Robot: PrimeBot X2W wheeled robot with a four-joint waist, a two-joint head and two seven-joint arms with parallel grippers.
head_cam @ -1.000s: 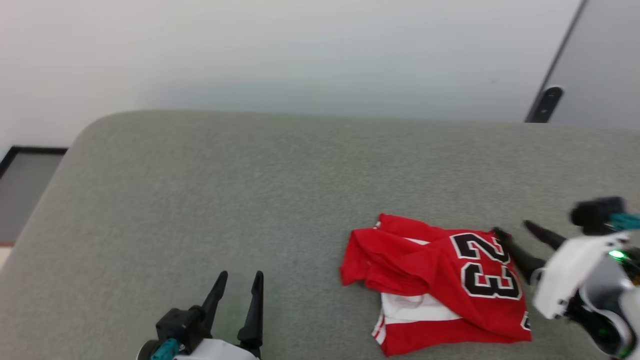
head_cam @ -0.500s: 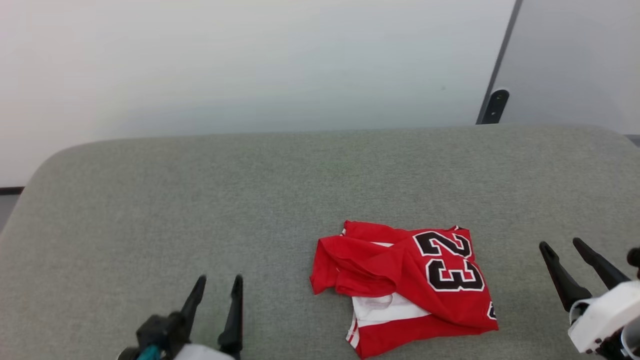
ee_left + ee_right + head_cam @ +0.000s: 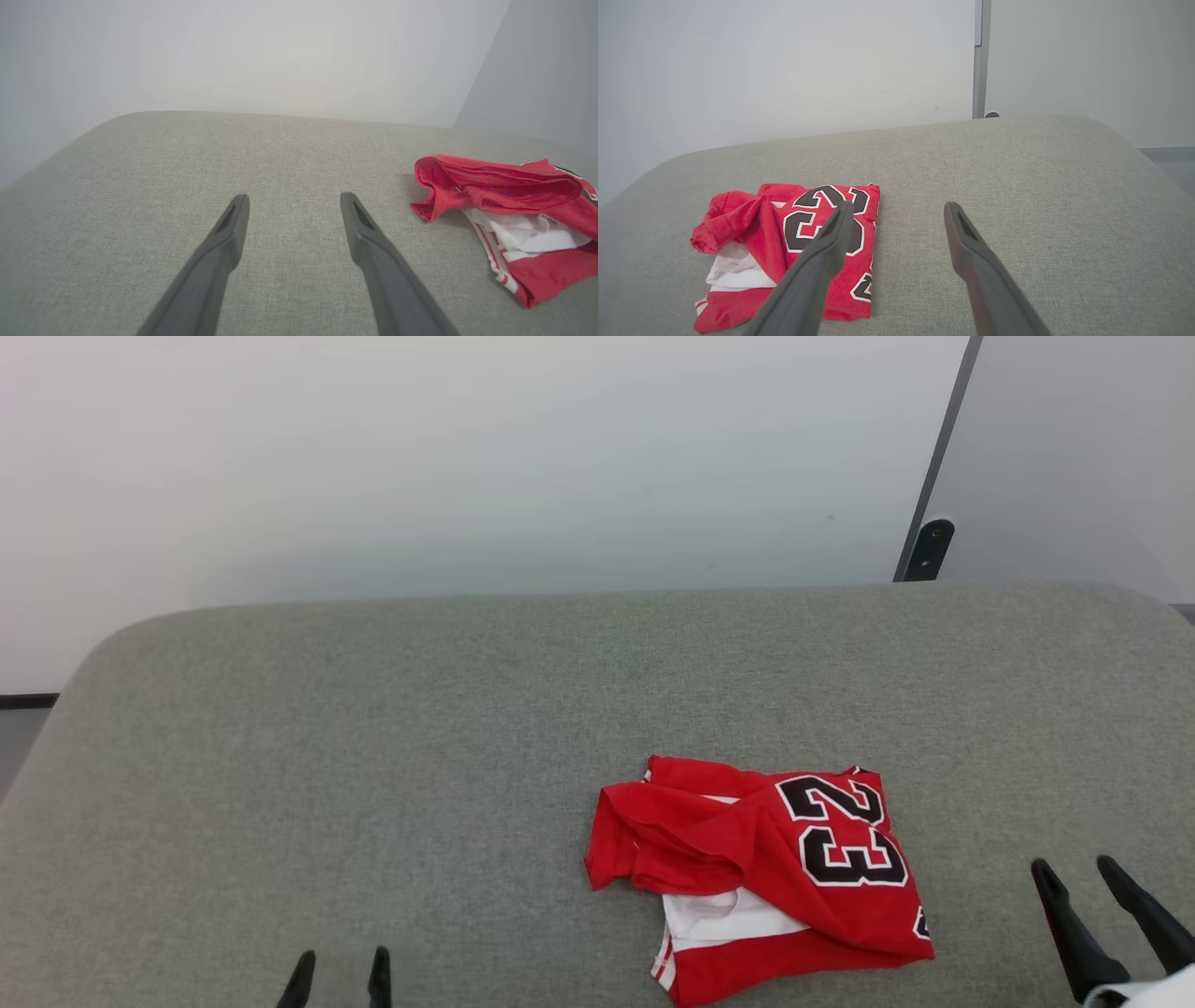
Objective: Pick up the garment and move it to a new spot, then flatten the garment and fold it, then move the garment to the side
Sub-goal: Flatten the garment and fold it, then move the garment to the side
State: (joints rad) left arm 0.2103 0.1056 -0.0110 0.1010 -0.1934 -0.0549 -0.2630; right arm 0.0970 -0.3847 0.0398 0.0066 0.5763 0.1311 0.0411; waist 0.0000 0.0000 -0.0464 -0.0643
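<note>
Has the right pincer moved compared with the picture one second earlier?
Yes. The right pincer was at the right edge of the garment, beside the 23; now it stands apart, off to the garment's right and lower in the head view.

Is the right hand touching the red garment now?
Apart. The head view shows bare grey cushion between the right hand and the garment.

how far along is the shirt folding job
Done, by the look of it: the garment lies folded in a rough, bunched bundle on the grey cushion, toward the robot's right. In hand: nothing; the left gripper and right gripper are open, apart from it. Left: perhaps tidying the loose flap.
</note>
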